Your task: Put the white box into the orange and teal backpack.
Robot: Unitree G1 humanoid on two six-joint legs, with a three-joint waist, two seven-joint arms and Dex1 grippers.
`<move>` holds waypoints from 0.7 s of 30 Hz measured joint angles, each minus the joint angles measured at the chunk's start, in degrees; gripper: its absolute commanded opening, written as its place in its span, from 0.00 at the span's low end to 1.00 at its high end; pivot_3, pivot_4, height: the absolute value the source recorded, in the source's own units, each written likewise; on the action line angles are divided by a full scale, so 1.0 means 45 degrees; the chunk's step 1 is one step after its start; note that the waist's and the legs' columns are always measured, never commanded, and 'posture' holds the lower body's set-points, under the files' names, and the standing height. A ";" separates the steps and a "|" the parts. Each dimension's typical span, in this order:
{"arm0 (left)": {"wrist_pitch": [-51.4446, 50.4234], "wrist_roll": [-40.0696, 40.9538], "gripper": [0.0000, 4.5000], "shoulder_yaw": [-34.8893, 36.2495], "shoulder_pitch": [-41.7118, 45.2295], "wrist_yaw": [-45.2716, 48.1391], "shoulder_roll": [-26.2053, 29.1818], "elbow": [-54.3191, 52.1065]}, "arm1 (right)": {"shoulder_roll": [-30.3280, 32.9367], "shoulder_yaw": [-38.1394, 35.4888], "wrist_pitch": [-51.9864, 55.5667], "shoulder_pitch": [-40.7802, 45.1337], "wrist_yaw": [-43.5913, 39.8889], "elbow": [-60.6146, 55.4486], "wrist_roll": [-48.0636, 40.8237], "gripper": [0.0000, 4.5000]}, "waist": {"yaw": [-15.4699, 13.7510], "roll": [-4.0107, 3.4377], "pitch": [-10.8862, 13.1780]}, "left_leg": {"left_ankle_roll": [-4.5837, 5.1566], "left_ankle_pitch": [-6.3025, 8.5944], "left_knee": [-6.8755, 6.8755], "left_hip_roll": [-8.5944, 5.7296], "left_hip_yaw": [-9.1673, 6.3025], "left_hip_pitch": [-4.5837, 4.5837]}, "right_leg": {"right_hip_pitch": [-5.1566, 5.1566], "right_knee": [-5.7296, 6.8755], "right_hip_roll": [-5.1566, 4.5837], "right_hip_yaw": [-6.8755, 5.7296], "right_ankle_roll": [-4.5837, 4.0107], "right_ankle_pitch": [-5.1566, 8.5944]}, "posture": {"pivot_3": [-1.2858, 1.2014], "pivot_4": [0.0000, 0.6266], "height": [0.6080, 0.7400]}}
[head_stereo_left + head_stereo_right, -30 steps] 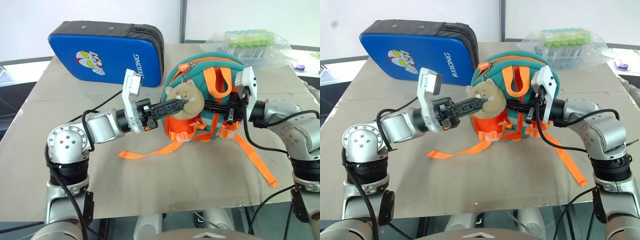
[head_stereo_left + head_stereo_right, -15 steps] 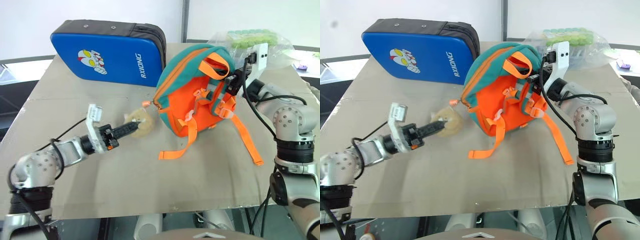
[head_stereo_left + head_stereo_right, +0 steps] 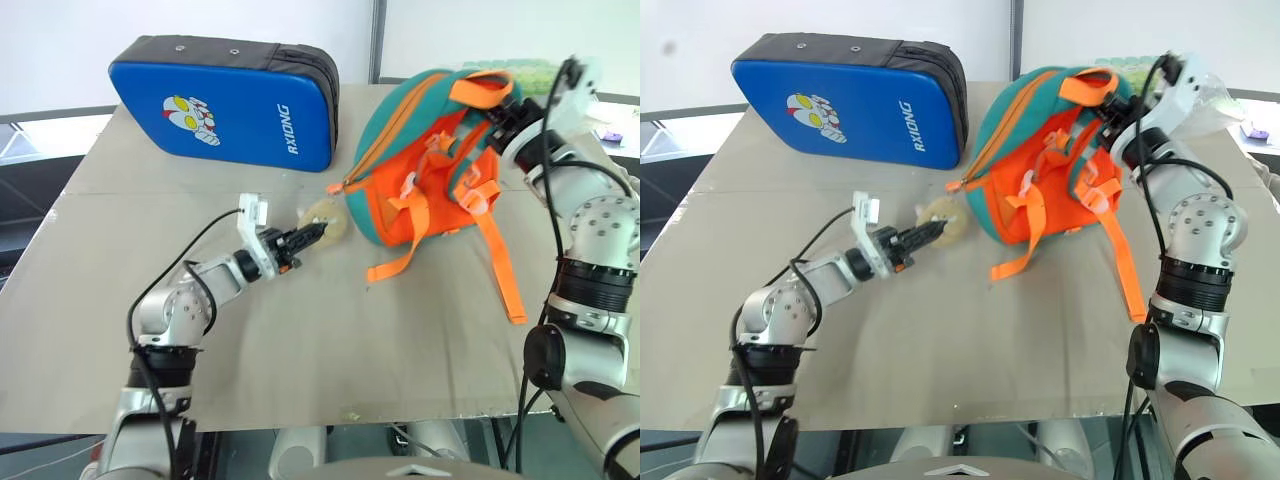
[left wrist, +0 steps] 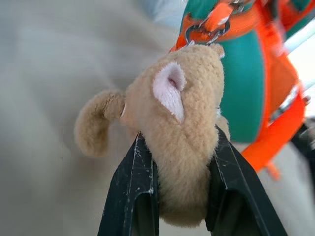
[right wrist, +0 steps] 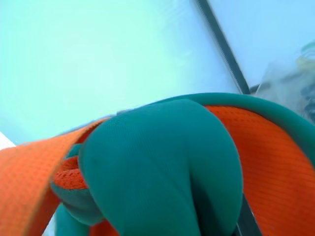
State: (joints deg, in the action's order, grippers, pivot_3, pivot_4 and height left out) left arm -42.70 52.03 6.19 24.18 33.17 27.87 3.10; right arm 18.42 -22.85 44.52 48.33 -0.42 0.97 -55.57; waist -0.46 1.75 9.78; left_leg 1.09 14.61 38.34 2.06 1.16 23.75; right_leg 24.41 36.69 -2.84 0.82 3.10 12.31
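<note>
A beige table point(image 3: 300, 350) stands before a white wall point(image 3: 60, 40).

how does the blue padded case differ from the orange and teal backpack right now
The large blue padded case with a cartoon figure stands on its long edge, untouched. The small orange and teal fabric backpack is tilted, its top held up by the right claw, with its tan plush toy pinched by the left claw. The case is flat and rectangular; the backpack is rounded. Both sit on the tan table.

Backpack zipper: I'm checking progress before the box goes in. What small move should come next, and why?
Probably keep drawing the plush toy away with the left hand. It clamps the toy hooked to the zipper, while the right hand holds up the backpack, which looks closed.
</note>
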 measured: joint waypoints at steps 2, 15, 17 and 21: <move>0.0240 -0.0322 0.11 -0.0027 0.0380 0.0128 0.0153 0.0339 | 0.0170 -0.0004 0.0002 -0.0231 -0.0104 -0.0261 -0.0116 0.00 | 0.0141 -0.0003 0.0000 | 0.0000 0.0000 -0.0014 0.0000 0.0007 0.0002 | 0.0018 0.0015 0.0002 0.0008 -0.0001 0.0001 | 0.52 0.24 1.00; 0.2245 -0.2554 0.10 -0.0046 -0.0351 0.2099 0.0536 0.0560 | 0.1909 0.3225 -0.0296 -0.4848 -0.2715 -0.5775 0.2072 0.08 | 0.0321 -0.0005 0.0000 | 0.0001 0.0001 -0.0018 0.0010 0.0023 0.0008 | 0.0040 0.0007 0.0013 0.0026 0.0001 0.0003 | 0.52 0.24 1.00; 0.2575 -0.2817 0.21 -0.0135 -0.0548 0.2436 0.0606 0.0299 | 0.1985 0.3400 -0.0375 -0.5049 -0.2874 -0.5792 0.2397 0.20 | 0.0307 -0.0005 -0.0001 | 0.0001 0.0000 -0.0008 0.0010 0.0021 0.0001 | 0.0037 0.0013 0.0016 0.0027 -0.0001 0.0002 | 0.52 0.24 1.00; 0.3062 -0.3036 0.58 -0.0138 -0.0900 0.2887 0.0616 -0.0431 | 0.2651 0.3517 -0.0513 -0.5501 -0.3557 -0.6172 0.2723 0.56 | 0.0264 -0.0005 0.0000 | 0.0001 0.0000 -0.0005 0.0011 0.0018 0.0003 | 0.0037 0.0013 0.0018 0.0027 -0.0004 0.0000 | 0.52 0.24 1.00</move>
State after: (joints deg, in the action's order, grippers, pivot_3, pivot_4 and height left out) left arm -28.92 38.37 5.56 20.13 46.16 30.65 1.16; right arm 30.34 -7.02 42.21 23.58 -16.43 -26.81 -43.31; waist 0.73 1.73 9.78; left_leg 1.10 14.61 38.31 2.11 1.24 23.77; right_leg 24.58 36.75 -2.76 0.94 3.09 12.31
